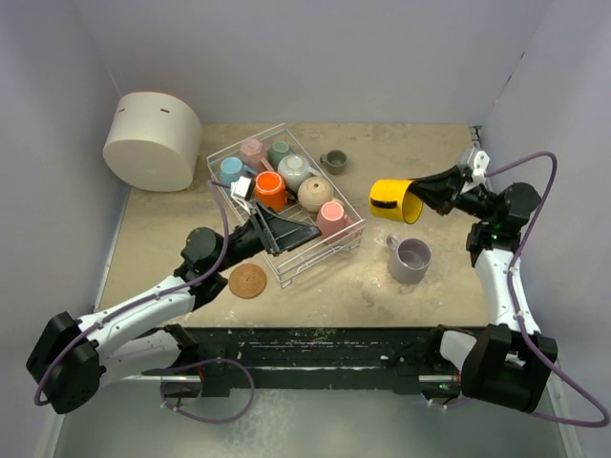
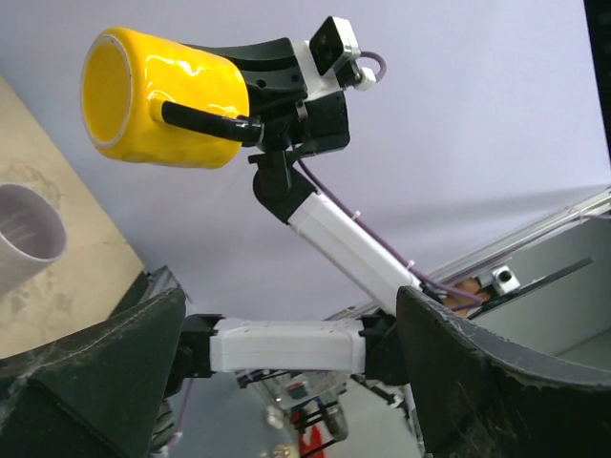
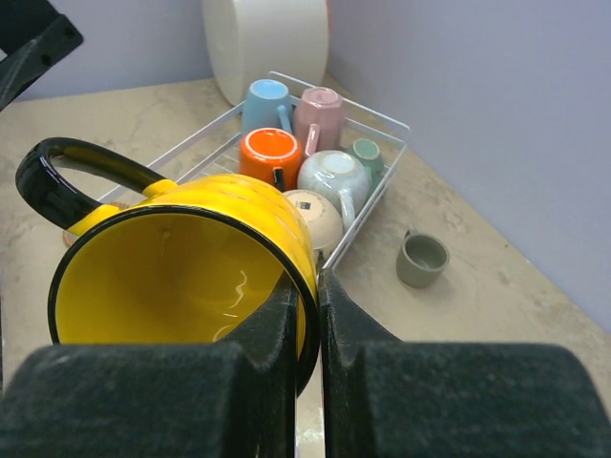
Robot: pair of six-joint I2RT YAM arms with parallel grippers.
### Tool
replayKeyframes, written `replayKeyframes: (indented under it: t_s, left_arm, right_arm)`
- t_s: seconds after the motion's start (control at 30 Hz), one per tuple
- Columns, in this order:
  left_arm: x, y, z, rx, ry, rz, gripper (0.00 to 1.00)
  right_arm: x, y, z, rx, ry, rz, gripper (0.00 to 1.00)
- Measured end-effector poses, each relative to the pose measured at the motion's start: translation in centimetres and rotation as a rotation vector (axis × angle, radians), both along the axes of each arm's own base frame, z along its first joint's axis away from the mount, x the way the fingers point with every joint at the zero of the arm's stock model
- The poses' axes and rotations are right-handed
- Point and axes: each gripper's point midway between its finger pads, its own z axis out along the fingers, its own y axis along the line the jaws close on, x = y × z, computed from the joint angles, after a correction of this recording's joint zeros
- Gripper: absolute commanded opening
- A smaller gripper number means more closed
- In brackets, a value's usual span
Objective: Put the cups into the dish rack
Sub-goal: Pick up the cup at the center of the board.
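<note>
One yellow mug [image 1: 393, 200] hangs sideways, its rim clamped in the right pincer [image 1: 414, 197]; the left pincer [image 1: 301, 234] stands open.

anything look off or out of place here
Nothing spilled or broken. The rack sits skewed to the table edge, with the open left claw over its near side. The yellow mug hangs on its side in the air, pinched by the rim in the right claw.
</note>
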Motion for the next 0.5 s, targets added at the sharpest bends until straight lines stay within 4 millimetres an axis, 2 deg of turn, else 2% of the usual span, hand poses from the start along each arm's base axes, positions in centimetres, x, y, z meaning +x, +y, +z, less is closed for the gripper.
replayKeyframes:
  t_s: [0.17,0.27,0.5]
  left_arm:
    - [-0.5,-2.4,-0.4,-0.016,0.146,0.004,0.89]
    - [-0.6,-4.6,-0.3,0.011,0.284,0.012,0.89]
    - [0.2,-8.6,1.4,0.043,0.428,0.032,0.89]
  right_arm:
    - [-1.7,0.9,0.0,-0.046,-0.084,0.062,0.00]
    - [-2.3,1.1,-0.2,-0.069,-0.120,0.084,0.00]
    - [-3.1,1.6,-0.8,-0.094,-0.152,0.119,0.00]
